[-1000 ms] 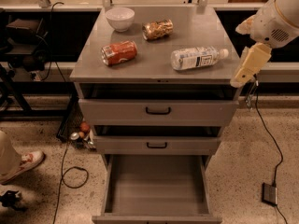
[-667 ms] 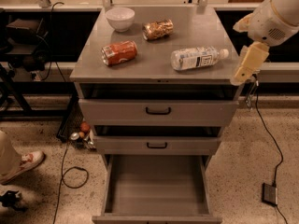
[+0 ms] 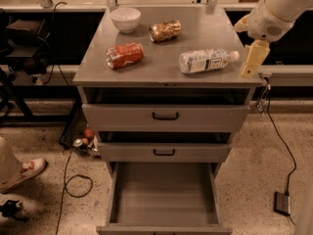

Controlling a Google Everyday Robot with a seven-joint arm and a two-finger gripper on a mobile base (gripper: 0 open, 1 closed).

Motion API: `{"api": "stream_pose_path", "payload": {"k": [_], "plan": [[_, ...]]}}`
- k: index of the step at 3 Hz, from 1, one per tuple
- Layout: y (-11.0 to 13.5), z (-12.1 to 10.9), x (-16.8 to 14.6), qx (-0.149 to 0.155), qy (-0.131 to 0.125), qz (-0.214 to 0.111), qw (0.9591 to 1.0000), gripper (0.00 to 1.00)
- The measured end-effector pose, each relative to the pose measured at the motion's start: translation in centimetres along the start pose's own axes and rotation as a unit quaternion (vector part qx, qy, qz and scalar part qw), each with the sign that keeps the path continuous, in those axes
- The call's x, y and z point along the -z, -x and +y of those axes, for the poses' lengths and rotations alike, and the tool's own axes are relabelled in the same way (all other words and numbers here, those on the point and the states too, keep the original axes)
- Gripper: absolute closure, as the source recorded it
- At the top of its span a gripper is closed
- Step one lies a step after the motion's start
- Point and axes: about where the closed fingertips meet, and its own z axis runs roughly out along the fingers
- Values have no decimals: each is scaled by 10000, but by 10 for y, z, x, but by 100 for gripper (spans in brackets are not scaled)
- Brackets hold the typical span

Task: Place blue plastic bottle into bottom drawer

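At the right front corner of the grey metal table (image 3: 195, 28), my cream-coloured hand (image 3: 250, 68) hangs pointing downward, over the table's edge. It is fully open. It has hold of nothing that I can see: the small clear plastic bottle with the white-and-pale-blue label and white cap (image 3: 205, 61) lies on its side on the table just beside my hand, with its cap turned toward me and a narrow gap between us.

Farther left on the table an orange-red can (image 3: 125, 55) lies on its side. Behind it, near the back edge, stands a white bowl (image 3: 125, 19), and to the right of the bowl lies a gold-brown crinkled can (image 3: 165, 30). All three are well apart from the bottle.

Below the table top, the shallow top drawer with a black handle (image 3: 165, 116) and the second shallow drawer (image 3: 164, 152) each stand pulled out a little. Under them the deep grey bottom drawer (image 3: 164, 195) is pulled out far, showing its plain grey floor. On the speckled floor to the right lies a small black box (image 3: 282, 202) on a cable.
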Motion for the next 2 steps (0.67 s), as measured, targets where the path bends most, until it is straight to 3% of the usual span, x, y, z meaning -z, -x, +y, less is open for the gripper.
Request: {"api": "stream_pose_path", "payload": {"k": [2], "plan": [[15, -32, -45, 324, 266, -86, 9991, 0]]}}
